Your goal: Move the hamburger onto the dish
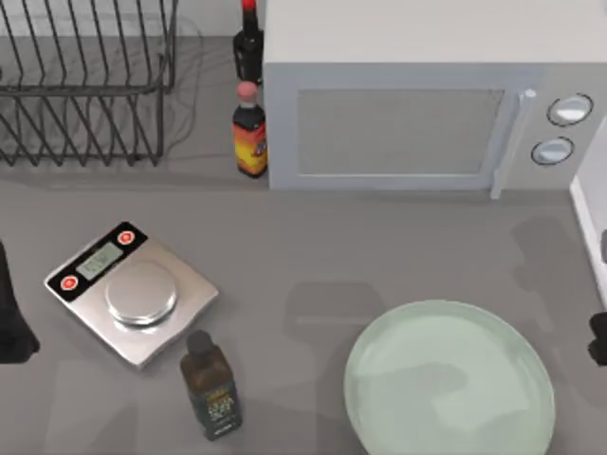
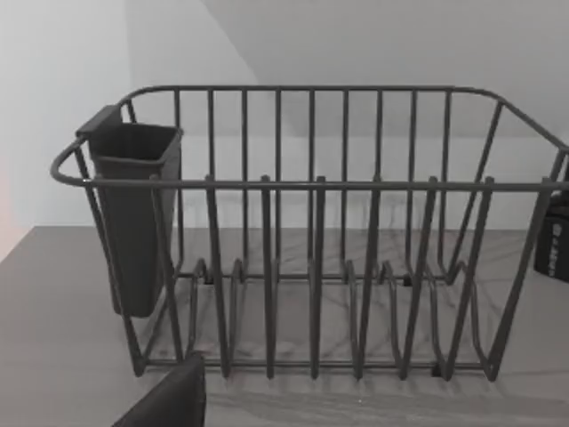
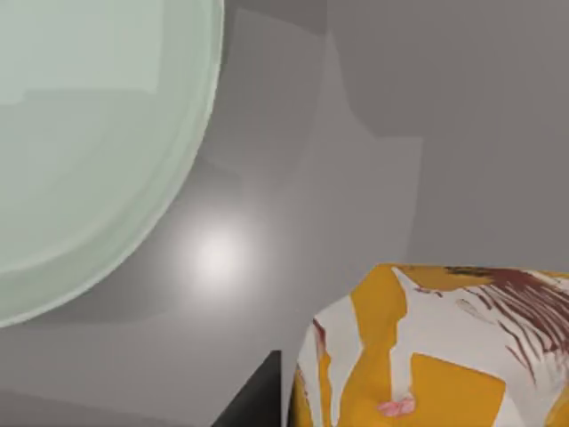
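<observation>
The hamburger (image 3: 427,351), an orange-yellow lump streaked with white and a dark reddish patch, sits close under the right wrist camera, off the dish (image 3: 89,151), whose pale green rim curves past it with bare grey surface (image 3: 356,133) between the two. From above, the dish (image 1: 449,381) lies at the front right of the surface, with nothing on it. The right arm (image 1: 597,339) shows as a dark shape at the right edge, and whether its hand is open or closed cannot be told. The left arm (image 1: 13,322) sits parked at the left edge, facing the wire dish rack (image 2: 311,240) with its dark cutlery cup (image 2: 133,222); its hand's state cannot be told either. A kitchen scale (image 1: 133,294) stands at front left, a dark bottle (image 1: 211,387) just beside it, and an orange-labelled sauce bottle (image 1: 250,133) stands against the microwave (image 1: 417,95).
</observation>
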Controlling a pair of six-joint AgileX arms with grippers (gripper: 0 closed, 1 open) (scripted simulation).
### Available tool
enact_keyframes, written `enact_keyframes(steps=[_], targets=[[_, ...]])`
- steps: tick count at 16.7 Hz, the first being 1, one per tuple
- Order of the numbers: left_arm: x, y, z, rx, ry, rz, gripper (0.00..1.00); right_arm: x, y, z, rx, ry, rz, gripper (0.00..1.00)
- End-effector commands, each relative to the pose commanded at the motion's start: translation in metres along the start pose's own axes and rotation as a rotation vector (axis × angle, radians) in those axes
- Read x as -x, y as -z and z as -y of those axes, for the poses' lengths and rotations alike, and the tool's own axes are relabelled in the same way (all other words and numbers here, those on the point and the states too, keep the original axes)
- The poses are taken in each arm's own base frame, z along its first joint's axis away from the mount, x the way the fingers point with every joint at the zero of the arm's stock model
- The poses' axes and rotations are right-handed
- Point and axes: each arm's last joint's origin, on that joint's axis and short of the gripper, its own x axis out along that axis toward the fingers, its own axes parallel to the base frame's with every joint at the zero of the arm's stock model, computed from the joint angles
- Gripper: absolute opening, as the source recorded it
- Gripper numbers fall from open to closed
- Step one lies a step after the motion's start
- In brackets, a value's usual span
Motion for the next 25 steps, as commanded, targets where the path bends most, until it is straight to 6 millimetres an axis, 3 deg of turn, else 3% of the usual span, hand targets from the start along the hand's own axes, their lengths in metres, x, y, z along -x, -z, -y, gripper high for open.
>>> enact_keyframes(steps=[6,19,25], targets=[[0.0,0.0,0.0,0.0,0.0,0.0,1.0,-0.001,-0.018,-0.02,0.499,-0.01,-0.042,0.0],[0.0,0.0,0.0,0.0,0.0,0.0,1.0,-0.012,-0.051,-0.096,2.067,-0.076,-0.061,0.0],[0.0,0.0,0.0,0.0,0.0,0.0,1.0,-0.015,-0.054,-0.125,2.645,-0.078,-0.024,0.0]])
